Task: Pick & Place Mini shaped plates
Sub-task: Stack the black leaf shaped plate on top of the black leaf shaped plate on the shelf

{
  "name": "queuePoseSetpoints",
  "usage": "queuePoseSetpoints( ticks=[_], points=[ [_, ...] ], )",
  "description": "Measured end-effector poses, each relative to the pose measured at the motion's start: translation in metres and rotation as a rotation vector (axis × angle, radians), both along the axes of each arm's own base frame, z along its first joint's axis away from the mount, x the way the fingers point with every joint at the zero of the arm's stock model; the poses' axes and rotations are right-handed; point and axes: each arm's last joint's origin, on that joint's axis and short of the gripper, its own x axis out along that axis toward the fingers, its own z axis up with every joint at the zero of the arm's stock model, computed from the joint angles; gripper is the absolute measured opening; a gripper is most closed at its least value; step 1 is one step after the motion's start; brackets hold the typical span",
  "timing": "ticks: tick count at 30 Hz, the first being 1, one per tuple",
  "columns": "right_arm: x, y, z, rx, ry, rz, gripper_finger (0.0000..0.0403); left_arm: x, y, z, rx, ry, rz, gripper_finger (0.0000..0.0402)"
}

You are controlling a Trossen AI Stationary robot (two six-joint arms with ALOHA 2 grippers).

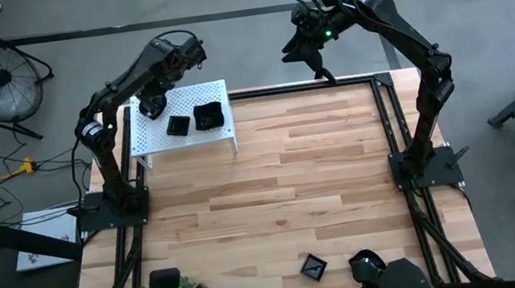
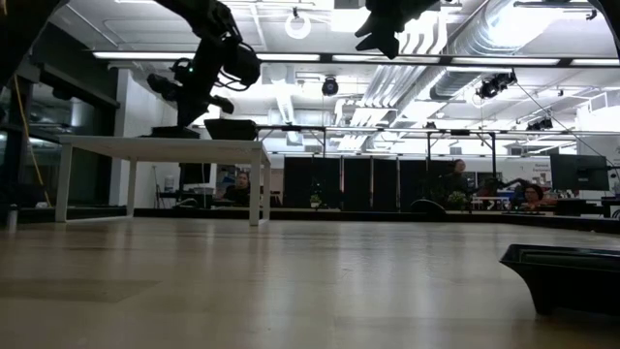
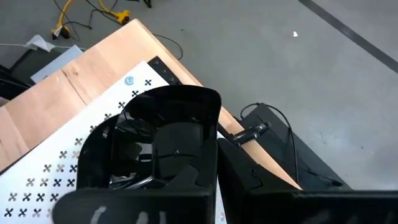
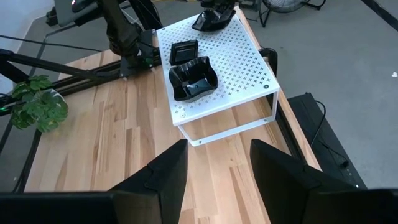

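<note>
The left pincer (image 1: 153,106) is clamped on a glossy black wavy-edged mini plate (image 3: 165,134), holding it low over the white perforated metal shelf (image 1: 221,134), likely to set it beside two black mini plates (image 1: 194,120) just beyond its tips. The right pincer (image 1: 308,51), fingers apart and empty, waits high past the wooden table (image 1: 274,192). One small square black plate (image 1: 313,266) lies far off.
</note>
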Motion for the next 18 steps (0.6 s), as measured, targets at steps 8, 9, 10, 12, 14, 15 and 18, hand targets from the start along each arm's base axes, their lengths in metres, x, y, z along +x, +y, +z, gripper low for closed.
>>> queuePoseSetpoints(
  ticks=[8, 9, 10, 12, 14, 15, 18],
  points=[
    [-0.0002, 0.0002, -0.0003, 0.0, 0.003, 0.002, 0.0169, -0.0016, -0.0028, -0.0005, -0.057, 0.01, -0.018, 0.0],
    [-0.0002, 0.0002, -0.0003, 0.0, 0.003, 0.002, 0.0169, -0.0017, -0.0031, -0.0006, -0.065, 0.008, -0.019, 0.0],
    [-0.0002, 0.0002, -0.0003, 0.0, 0.003, 0.002, 0.0169, -0.0016, -0.0042, -0.0007, -0.074, 0.01, -0.02, 0.0],
    [-0.0002, 0.0002, -0.0003, 0.0, 0.003, 0.002, 0.0169, -0.0017, -0.0069, -0.0006, -0.091, 0.021, -0.023, 0.0],
    [-0.0002, 0.0002, -0.0003, 0.0, 0.003, 0.002, 0.0169, -0.0018, -0.0068, -0.0003, -0.09, 0.022, -0.022, 0.0],
    [-0.0002, 0.0002, -0.0003, 0.0, 0.003, 0.002, 0.0169, -0.0018, -0.0069, -0.0003, -0.092, 0.021, -0.023, 0.0],
    [-0.0003, 0.0001, -0.0003, 0.0, 0.004, 0.002, 0.0169, -0.0018, -0.0072, -0.0005, -0.103, 0.016, -0.026, 0.0]
  ],
)
